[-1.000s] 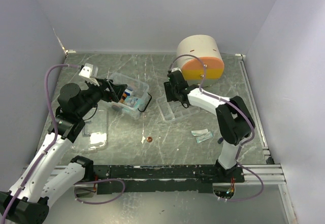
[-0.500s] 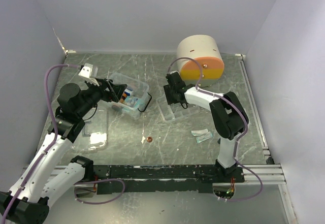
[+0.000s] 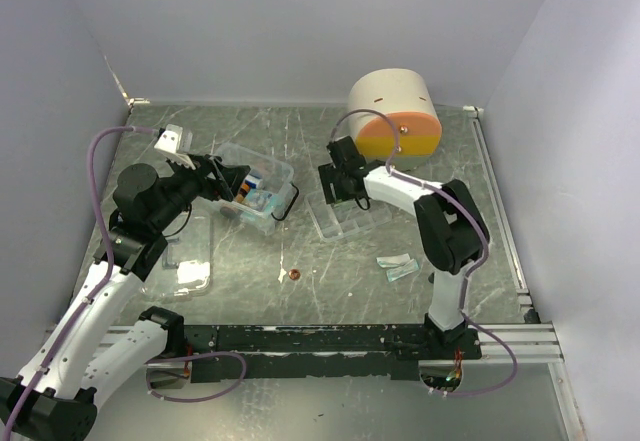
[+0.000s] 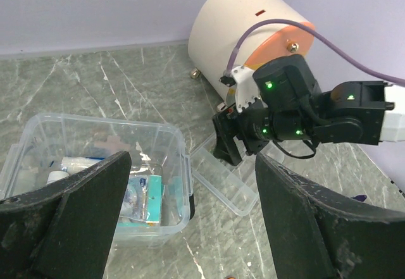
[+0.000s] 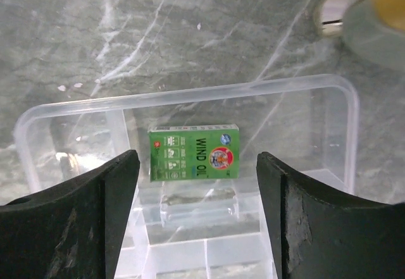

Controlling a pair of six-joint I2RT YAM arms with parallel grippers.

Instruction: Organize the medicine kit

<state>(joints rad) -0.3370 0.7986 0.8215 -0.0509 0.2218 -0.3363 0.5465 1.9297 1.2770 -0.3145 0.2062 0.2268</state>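
A green "WIND OIL" box lies in the far end of a clear divided tray. My right gripper is open right above the box, with a finger on either side and touching neither. In the top view the right gripper hangs over the tray and hides the box. A clear medicine box holds teal packets and small bottles. My left gripper is open and empty over its left side; the left wrist view shows the box below the gripper.
A big cream cylinder with an orange end lies at the back right. Two teal packets and a small brown round thing lie on the marble table. A clear lid lies at the left.
My right arm's elbow has swung in towards the middle, and its gripper has come down slightly towards the tray and opened wider. The left arm has not moved.
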